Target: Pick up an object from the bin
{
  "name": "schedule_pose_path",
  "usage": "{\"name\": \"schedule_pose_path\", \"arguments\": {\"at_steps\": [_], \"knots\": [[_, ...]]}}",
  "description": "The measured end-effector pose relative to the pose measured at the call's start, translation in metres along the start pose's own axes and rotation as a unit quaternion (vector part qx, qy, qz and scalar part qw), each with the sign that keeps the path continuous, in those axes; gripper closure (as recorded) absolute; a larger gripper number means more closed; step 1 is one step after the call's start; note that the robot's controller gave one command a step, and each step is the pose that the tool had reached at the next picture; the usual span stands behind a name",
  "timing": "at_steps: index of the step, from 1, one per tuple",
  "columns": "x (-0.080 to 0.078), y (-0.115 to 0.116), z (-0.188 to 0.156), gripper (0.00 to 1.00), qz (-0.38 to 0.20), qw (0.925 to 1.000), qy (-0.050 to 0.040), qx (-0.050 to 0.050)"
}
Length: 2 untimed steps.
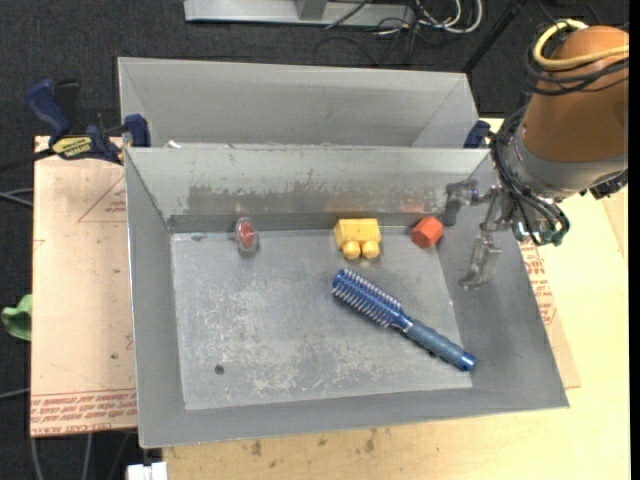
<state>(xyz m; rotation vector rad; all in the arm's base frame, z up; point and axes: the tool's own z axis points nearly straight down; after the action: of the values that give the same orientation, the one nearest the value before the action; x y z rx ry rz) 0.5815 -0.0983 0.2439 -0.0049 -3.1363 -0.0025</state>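
Though the gripper (478, 263) hangs over the right-hand sloping wall rather than over the flat floor, the thing nearest it is a small orange block (427, 231). It sits in the back right corner of the floor, tight against the foot of the back wall. I can't tell whether the gripper is open or closed (its metal parts run together against the grey wall behind them).

The bin (300, 368) is grey sheet metal with a scuffed, scratched floor and walls that slope outward. A second, taller panel rises behind the back wall. It stands on pale boards, with a tangle of cables (440, 3) beyond it.

Just left of the orange block, near but apart, a yellow toy block (357, 237) also rests against the back wall. Well along the same wall to the left is a small red thing (246, 234), too small to make out. A blue hairbrush (400, 318) lies on a slant right of centre, its bristle head toward the middle and its handle pointing at the front right corner, near the foot of the right wall.

The strip of floor between the orange block and the right wall is bare, and so are the left half and the front. The arm (580, 88), in its orange cover, stands over the right rim.
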Motion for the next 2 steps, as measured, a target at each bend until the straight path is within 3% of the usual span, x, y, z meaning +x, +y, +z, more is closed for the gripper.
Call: {"name": "schedule_pose_path", "arguments": {"at_steps": [1, 2], "knots": [[0.006, 0.056, 0.179, 0.00, 0.042, 0.9991, 0.0006, -0.001], [0.025, 0.084, 0.143, 0.00, 0.025, 0.9997, -0.0028, 0.000]]}}
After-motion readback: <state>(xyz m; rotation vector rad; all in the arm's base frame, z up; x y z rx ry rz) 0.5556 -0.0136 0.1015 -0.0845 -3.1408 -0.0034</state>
